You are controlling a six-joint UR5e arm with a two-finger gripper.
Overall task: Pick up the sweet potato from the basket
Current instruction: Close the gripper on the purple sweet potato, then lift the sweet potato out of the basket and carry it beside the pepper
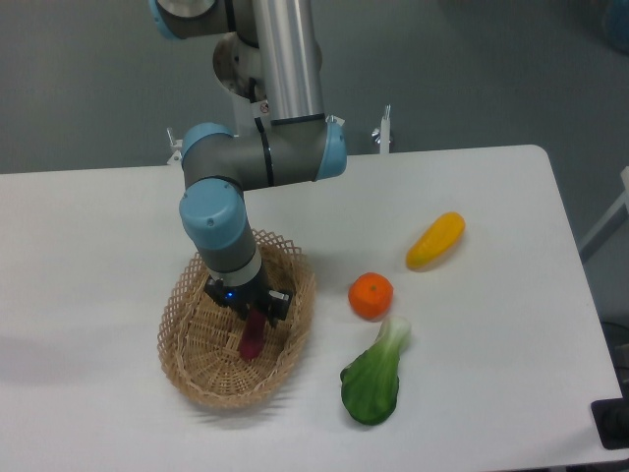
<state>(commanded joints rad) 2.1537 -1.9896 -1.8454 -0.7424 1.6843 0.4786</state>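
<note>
The sweet potato, a slim purple tuber, lies inside the tan wicker basket at the table's front left. My gripper points straight down into the basket, right over the tuber's upper end. Its dark fingers sit low on either side of that end. The gripper body hides whether they press on it. The tuber's lower half shows below the gripper and rests on the basket floor.
An orange fruit sits just right of the basket. A green leafy vegetable lies in front of the fruit. A yellow tapered vegetable lies farther right. The arm's elbow hangs above the basket's far rim.
</note>
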